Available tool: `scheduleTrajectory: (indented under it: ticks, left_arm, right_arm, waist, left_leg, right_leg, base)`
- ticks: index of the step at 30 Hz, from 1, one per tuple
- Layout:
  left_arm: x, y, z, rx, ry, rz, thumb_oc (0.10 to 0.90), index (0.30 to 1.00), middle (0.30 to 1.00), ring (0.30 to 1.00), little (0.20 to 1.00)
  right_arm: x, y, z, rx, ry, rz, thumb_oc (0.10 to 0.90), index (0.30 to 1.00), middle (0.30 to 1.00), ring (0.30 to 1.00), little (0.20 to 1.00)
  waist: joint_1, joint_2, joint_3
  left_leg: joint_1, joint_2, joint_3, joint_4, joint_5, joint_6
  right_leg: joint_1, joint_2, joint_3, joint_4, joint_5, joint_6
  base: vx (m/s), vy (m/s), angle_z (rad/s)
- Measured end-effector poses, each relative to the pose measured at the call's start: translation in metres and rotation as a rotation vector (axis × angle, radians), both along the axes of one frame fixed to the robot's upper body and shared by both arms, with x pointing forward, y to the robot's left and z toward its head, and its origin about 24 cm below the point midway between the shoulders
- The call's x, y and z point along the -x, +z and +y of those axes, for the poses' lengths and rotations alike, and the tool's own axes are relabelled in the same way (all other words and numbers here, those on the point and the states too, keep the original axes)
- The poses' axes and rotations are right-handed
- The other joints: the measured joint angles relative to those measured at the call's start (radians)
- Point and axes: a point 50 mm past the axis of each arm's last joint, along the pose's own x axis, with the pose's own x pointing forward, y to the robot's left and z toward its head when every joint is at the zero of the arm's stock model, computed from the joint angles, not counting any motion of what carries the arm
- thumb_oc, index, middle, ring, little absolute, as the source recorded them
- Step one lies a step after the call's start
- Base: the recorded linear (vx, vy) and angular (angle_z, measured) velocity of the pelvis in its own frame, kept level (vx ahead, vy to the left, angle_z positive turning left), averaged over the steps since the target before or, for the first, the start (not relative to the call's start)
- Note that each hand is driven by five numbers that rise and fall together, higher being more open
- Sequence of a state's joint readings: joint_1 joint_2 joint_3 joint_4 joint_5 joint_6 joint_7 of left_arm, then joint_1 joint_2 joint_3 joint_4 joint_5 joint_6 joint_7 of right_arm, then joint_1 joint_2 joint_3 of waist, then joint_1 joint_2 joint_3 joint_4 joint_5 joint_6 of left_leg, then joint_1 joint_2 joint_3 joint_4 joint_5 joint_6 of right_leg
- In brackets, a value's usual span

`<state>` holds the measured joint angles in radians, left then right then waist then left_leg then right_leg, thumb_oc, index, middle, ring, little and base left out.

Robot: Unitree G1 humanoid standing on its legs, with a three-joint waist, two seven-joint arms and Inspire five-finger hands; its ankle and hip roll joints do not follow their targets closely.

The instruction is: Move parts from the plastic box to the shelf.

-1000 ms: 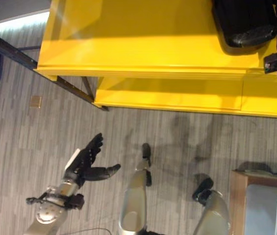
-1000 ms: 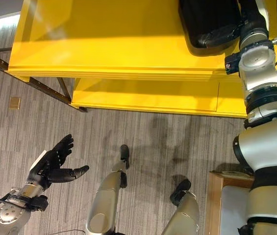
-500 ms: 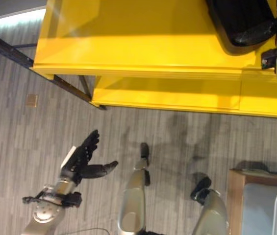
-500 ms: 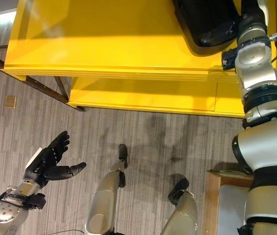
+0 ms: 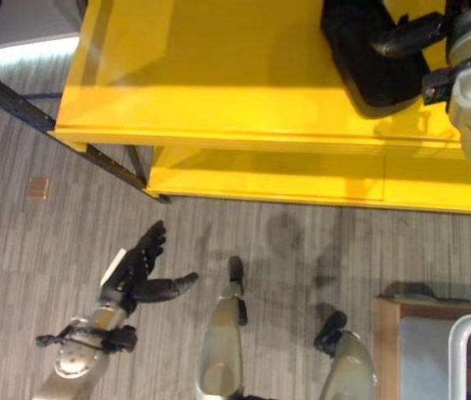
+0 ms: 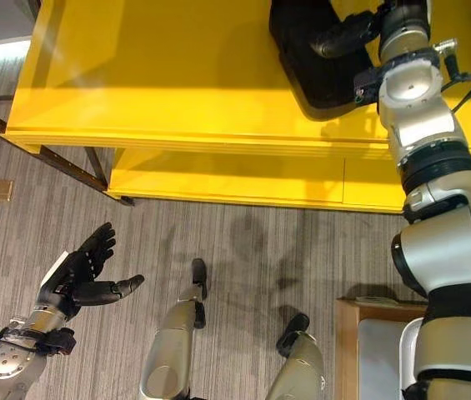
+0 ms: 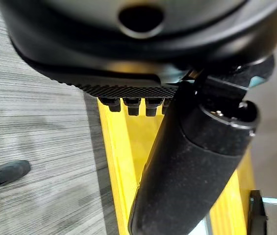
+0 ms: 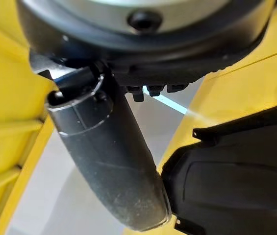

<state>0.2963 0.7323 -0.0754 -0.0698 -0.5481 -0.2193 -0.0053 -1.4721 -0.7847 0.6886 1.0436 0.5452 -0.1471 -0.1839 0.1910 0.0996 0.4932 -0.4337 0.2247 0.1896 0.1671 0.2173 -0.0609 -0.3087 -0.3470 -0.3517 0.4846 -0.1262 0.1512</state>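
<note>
Floor (image 5: 43,242) of grey striped planks lies nearest, and over it, low at the robot's left, the left hand (image 5: 135,277) hangs with fingers spread and thumb out to the side, holding nothing. At the floor's near right corner stands a wooden-edged stand (image 5: 385,321) with a pale grey container (image 5: 435,358) in it, likely the plastic box; what it holds cannot be made out from here, since just a corner of it and a white rim are in sight. Farther off runs the yellow shelf (image 5: 218,75), a broad upper board with a second board below it, on dark metal legs (image 5: 18,100). On the upper board, toward its far right corner, lies a black part (image 6: 310,58), a flat moulded piece with rounded edges. The right hand (image 6: 343,35) reaches onto that part from the right arm; in the right wrist view the thumb (image 8: 109,161) lies against the black part's edge (image 8: 236,171), but the other fingers are mostly hidden, yet the hand is open and has let go of the part. By my reading, one part has reached the shelf and this placing is at or near its end; drawing the arm clear and returning to the box for any parts left there is what seems to remain. The rest of the upper board carries another black thing, just in sight at the right edge.
</note>
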Motion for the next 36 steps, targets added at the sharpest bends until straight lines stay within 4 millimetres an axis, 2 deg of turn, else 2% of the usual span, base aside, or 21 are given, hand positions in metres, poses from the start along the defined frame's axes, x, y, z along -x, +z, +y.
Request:
scheduleTrajectory:
  ticks: [4,8,9,11,12,16,19,20,24,27,30,31,33,36]
  left_arm:
    - [0.0,-0.001,0.0,0.0,0.0,0.003,0.9,1.0,1.0,1.0,1.0]
    - [0.0,-0.001,0.0,0.006,0.002,0.003,0.9,1.0,1.0,1.0,1.0]
    - [0.001,-0.003,0.0,0.01,0.007,0.008,0.9,1.0,1.0,1.0,1.0]
    - [0.004,-0.006,0.002,0.008,0.016,0.024,0.9,1.0,1.0,1.0,1.0]
    - [0.003,-0.005,0.002,0.005,0.014,0.02,0.9,1.0,1.0,1.0,1.0]
    - [0.001,-0.004,0.0,0.01,0.011,0.012,0.9,1.0,1.0,1.0,1.0]
    - [0.002,-0.005,-0.001,0.019,0.01,0.015,0.9,1.0,1.0,1.0,1.0]
    - [0.002,-0.005,-0.002,0.021,0.003,0.013,0.9,1.0,1.0,1.0,1.0]
    - [0.007,-0.006,-0.008,0.088,-0.009,0.012,0.9,1.0,1.0,1.0,1.0]
    - [0.008,-0.001,-0.014,0.117,-0.033,-0.021,0.9,1.0,1.0,1.0,1.0]
    - [0.008,-0.001,-0.017,0.13,-0.054,-0.029,0.9,1.0,1.0,1.0,1.0]
    - [0.013,-0.005,-0.015,0.13,-0.053,-0.009,0.9,1.0,1.0,1.0,1.0]
    - [0.02,-0.009,-0.012,0.127,-0.038,0.016,0.9,1.0,1.0,1.0,1.0]
    - [0.029,-0.015,-0.01,0.12,-0.029,0.053,0.9,1.0,1.0,1.0,1.0]
  right_arm:
    - [0.002,0.001,0.01,-0.006,0.054,-0.027,0.9,1.0,1.0,1.0,1.0]
    - [0.007,-0.012,0.025,0.002,0.145,-0.047,0.9,1.0,1.0,1.0,1.0]
    - [0.009,-0.022,0.03,0.0,0.184,-0.046,0.9,1.0,1.0,1.0,1.0]
    - [0.014,-0.054,0.038,-0.005,0.259,-0.008,0.9,1.0,1.0,1.0,1.0]
    - [0.013,-0.071,0.038,-0.005,0.267,0.038,0.9,1.0,1.0,1.0,1.0]
    - [0.028,-0.109,0.021,-0.081,0.273,0.063,0.9,1.0,1.0,1.0,1.0]
    - [0.039,-0.15,0.005,-0.139,0.234,0.15,0.9,1.0,1.0,1.0,1.0]
    - [0.048,-0.174,-0.002,-0.182,0.22,0.192,0.9,1.0,1.0,1.0,1.0]
    - [0.075,-0.227,-0.003,-0.244,0.235,0.317,0.9,1.0,1.0,1.0,1.0]
    - [0.088,-0.242,-0.005,-0.189,0.22,0.352,0.9,1.0,1.0,1.0,1.0]
    - [0.094,-0.242,-0.005,-0.088,0.206,0.349,0.9,1.0,1.0,1.0,1.0]
    - [0.103,-0.244,-0.002,0.017,0.209,0.356,0.9,1.0,1.0,1.0,1.0]
    - [0.105,-0.244,0.001,0.085,0.213,0.35,0.9,1.0,1.0,1.0,1.0]
    - [0.111,-0.247,-0.006,0.26,0.176,0.38,0.9,1.0,1.0,1.0,1.0]
  waist:
    - [-0.006,-0.001,0.0]
    - [-0.02,-0.005,-0.001]
    - [-0.023,-0.01,-0.001]
    - [-0.021,-0.035,-0.015]
    - [-0.036,-0.049,-0.028]
    - [-0.041,-0.058,-0.033]
    - [-0.045,-0.056,-0.035]
    - [-0.047,-0.056,-0.037]
    - [-0.054,-0.052,-0.09]
    - [-0.057,-0.043,-0.105]
    - [-0.062,-0.041,-0.12]
    - [-0.061,-0.047,-0.139]
    - [-0.067,-0.054,-0.171]
    - [-0.066,-0.064,-0.22]
  left_leg:
    - [0.006,0.004,0.001,-0.001,-0.001,0.0]
    - [0.025,0.004,0.006,0.0,-0.002,0.009]
    - [0.037,0.006,0.009,0.0,-0.007,0.008]
    - [0.065,0.007,0.024,0.001,-0.016,0.003]
    - [0.07,0.009,0.029,0.002,-0.027,-0.005]
    - [0.089,0.006,0.029,0.001,-0.039,0.0]
    - [0.129,0.001,0.037,-0.017,-0.044,-0.002]
    - [0.156,0.001,0.041,-0.031,-0.045,-0.003]
    - [0.184,-0.004,0.051,-0.059,-0.046,-0.005]
    - [0.211,-0.006,0.052,-0.072,-0.039,-0.005]
    - [0.231,-0.009,0.053,-0.09,-0.039,-0.006]
    - [0.257,-0.016,0.051,-0.105,-0.039,-0.009]
    - [0.263,-0.017,0.052,-0.107,-0.043,-0.014]
    - [0.265,-0.02,0.051,-0.109,-0.047,-0.018]
  right_leg:
    - [0.009,0.008,0.0,-0.013,0.006,-0.001]
    - [0.036,0.012,-0.001,-0.038,0.02,0.008]
    - [0.051,0.016,-0.001,-0.053,0.026,0.01]
    - [0.08,0.019,0.009,-0.077,0.03,0.015]
    - [0.085,0.021,0.012,-0.091,0.03,0.011]
    - [0.119,0.023,0.003,-0.12,0.041,0.016]
    - [0.169,0.025,0.001,-0.163,0.056,0.022]
    - [0.2,0.031,-0.001,-0.192,0.064,0.024]
    - [0.246,0.04,-0.011,-0.258,0.091,0.033]
    - [0.287,0.051,-0.019,-0.303,0.108,0.04]
    - [0.309,0.053,-0.025,-0.318,0.109,0.042]
    - [0.341,0.051,-0.036,-0.337,0.11,0.045]
    - [0.353,0.052,-0.041,-0.35,0.11,0.046]
    - [0.363,0.053,-0.048,-0.363,0.11,0.046]
  base:
    - [-0.01,0.002,-0.02]
    - [-0.03,0.004,-0.02]
    - [0.01,-0.009,-0.11]
    - [0.02,-0.013,-0.18]
    - [0.04,-0.02,-0.07]
    - [0.04,-0.018,0.02]
    - [0.06,-0.022,-0.04]
    - [0.08,-0.035,-0.06]
    - [0.07,-0.026,-0.03]
    - [0.06,-0.015,0.0]
    - [0.08,-0.013,0.04]
    - [0.06,-0.006,0.08]
    - [0.04,-0.002,0.05]
    - [0.05,-0.005,0.04]
